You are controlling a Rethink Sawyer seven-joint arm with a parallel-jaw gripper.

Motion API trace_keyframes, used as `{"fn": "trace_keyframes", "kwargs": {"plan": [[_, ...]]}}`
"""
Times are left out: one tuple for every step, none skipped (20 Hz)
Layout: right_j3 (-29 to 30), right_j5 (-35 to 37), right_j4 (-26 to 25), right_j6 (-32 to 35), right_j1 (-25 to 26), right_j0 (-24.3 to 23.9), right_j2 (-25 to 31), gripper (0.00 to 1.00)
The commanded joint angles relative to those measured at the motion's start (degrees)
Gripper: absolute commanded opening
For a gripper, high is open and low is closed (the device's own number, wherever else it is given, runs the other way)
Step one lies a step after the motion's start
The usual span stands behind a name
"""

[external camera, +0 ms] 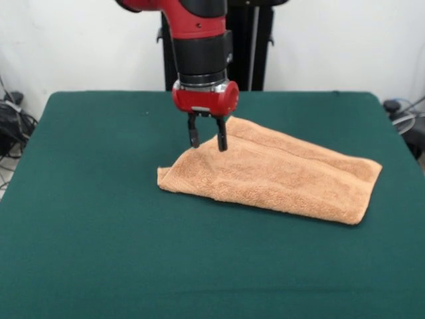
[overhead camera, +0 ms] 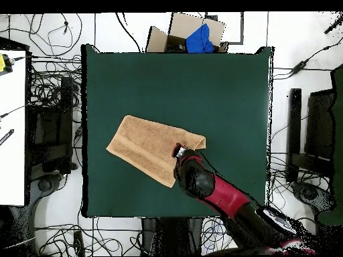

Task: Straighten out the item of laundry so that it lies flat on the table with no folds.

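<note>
Nearest the front edge, the green felt table (external camera: pixel 99 266) lies bare, and the first thing met going back is the orange-tan hand towel (external camera: pixel 285 176), lying about mid-table and a little toward the right side in the front view. It is not spread out: it looks doubled over on itself, a thick wedge with a rounded fold along its near-left end and a squarer end pointing toward the table's right edge (no tag can be made out from either camera). Just behind that folded end, the red and black arm comes straight down, and its gripper (external camera: pixel 206 141) has its two black fingers apart with a clear gap between them, their tips at or just above the towel's far upper edge, clasping nothing. That placement reads as a set-up for pinching the top layer at its edge, so it could be drawn back to open the fold. Overhead, the towel sits slanted to the table's edges, with the gripper at the middle of its right-hand end.
</note>
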Motion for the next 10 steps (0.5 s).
{"fn": "trace_keyframes", "kwargs": {"plan": [[-2.5, 1.1, 2.2, 11.9, 3.3, 2.9, -2.6, 1.00], [-2.5, 1.2, 2.3, 12.0, 3.2, 2.9, -2.7, 1.00], [-2.4, 0.9, 2.2, 12.2, 3.4, 2.7, -2.6, 1.00], [-2.4, 0.9, 2.1, 12.2, 3.4, 2.7, -2.6, 1.00], [-2.4, 0.9, 2.0, 12.2, 3.5, 2.5, -2.6, 1.00], [-2.3, 0.9, 1.9, 12.1, 3.5, 2.4, -2.6, 1.00], [-2.3, 1.3, 1.8, 11.8, 3.3, 2.2, -2.7, 1.00], [-2.3, 1.4, 1.6, 11.6, 3.3, 2.0, -2.7, 1.00], [-2.3, 1.8, 1.4, 11.2, 3.2, 1.7, -2.8, 1.00], [-2.4, 1.9, 1.2, 11.0, 3.3, 1.5, -2.9, 1.00]]}}
